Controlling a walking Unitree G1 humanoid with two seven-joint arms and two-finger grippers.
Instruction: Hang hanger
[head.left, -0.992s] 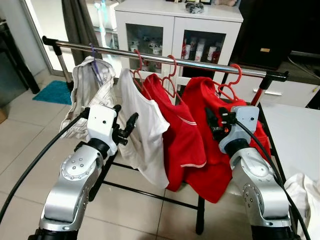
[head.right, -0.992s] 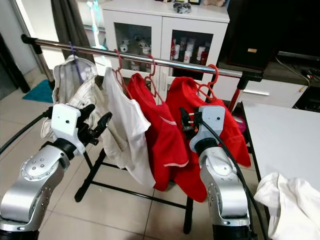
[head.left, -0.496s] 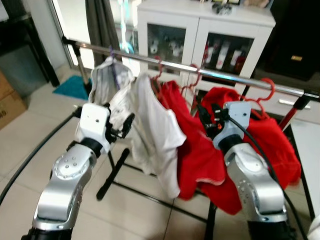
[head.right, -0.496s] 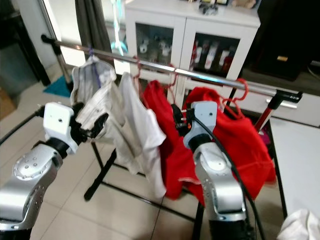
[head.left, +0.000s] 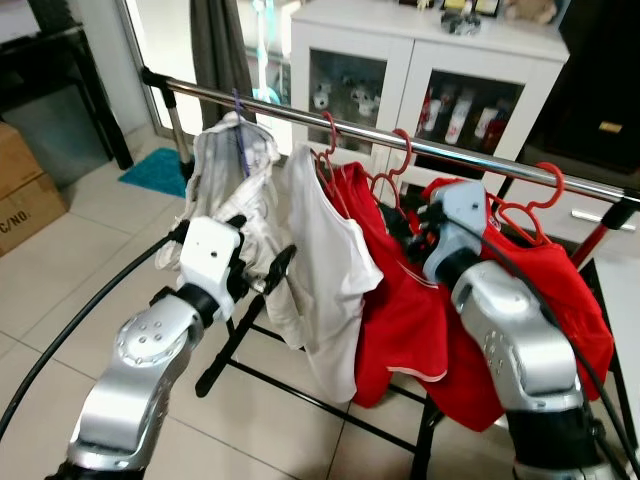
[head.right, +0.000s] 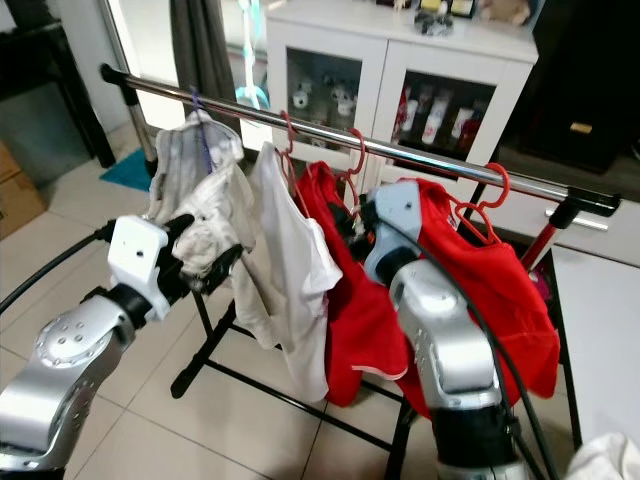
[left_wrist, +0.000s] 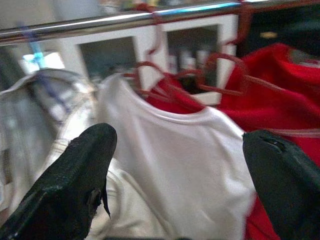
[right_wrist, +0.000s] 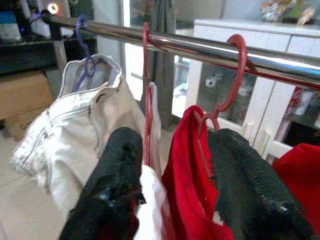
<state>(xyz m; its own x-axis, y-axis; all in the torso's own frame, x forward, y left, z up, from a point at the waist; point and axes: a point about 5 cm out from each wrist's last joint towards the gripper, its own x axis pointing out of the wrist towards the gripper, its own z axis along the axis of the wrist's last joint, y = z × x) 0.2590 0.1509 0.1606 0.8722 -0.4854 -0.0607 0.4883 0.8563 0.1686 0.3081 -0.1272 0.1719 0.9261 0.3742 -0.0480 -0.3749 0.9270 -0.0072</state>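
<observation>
A silver rail (head.left: 420, 146) carries several garments. A pale denim piece (head.left: 232, 170) hangs on a purple hanger, a white shirt (head.left: 328, 255) on a red hanger, and beside it a red shirt (head.left: 398, 300) on a red hanger (right_wrist: 235, 75). A second red shirt (head.left: 545, 285) hangs at the right end on its red hanger (head.left: 547, 185). My left gripper (head.left: 262, 262) is open, level with the denim piece and the white shirt, holding nothing. My right gripper (right_wrist: 175, 175) is open below the rail. The red shirt's collar and hanger neck lie between its fingers (right_wrist: 117, 180).
A white glass-door cabinet (head.left: 430, 70) stands behind the rack. A cardboard box (head.left: 25, 190), a blue mat (head.left: 160, 172) and a dark curtain (head.left: 220, 45) are to the left. The rack's black base bars (head.left: 310, 388) cross the tiled floor. A white table (head.right: 605, 320) is on the right.
The camera has swung, shifting the whole scene. My right gripper has risen closer to the hanger hooks between the red shirts. The left gripper stays open by the white shirt.
</observation>
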